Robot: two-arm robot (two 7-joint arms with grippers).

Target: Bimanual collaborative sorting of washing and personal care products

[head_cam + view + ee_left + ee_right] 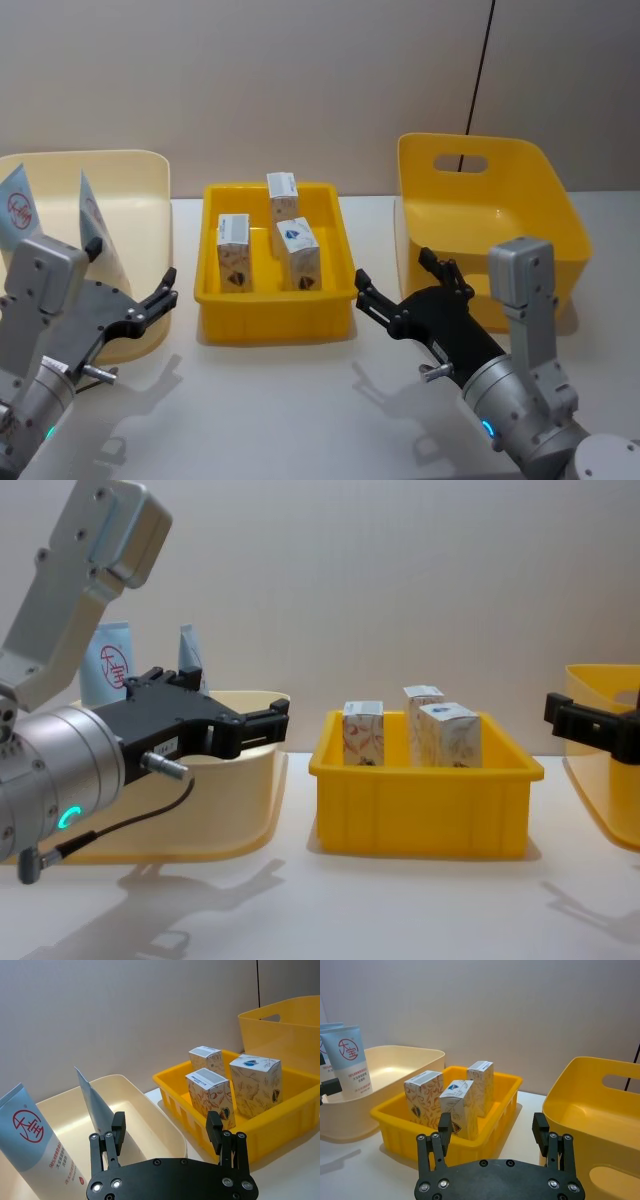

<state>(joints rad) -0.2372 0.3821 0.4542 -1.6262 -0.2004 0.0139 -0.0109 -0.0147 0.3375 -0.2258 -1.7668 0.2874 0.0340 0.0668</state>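
Three containers stood in a row along the far edge of the tabletop (280, 400). A cream tub (130, 165) sat toward the left edge, a shallow yellow tray (275, 305) in the middle, and a deep yellow bin (540, 200) toward the right edge. Two pale-blue tubes (20, 210) (95, 215) leaned upright in the near part of the tub. Three patterned cartons (233, 252) (283, 195) (298, 252) stood upright in the tray, two nearer and one behind. The bin held nothing.

The left gripper (130, 272) hovered over the tub's near right corner with its jaws apart and empty. The right gripper (392, 270) hung between the tray and the bin, its jaws also wide and empty.

This looked like the approach before a first pick, with no product yet grasped. The next move probably called for each arm to choose its item. The left would need to descend squarely over a leaning tube. The right would need to swing left over the tray wall and straddle the nearest carton without knocking its neighbours.
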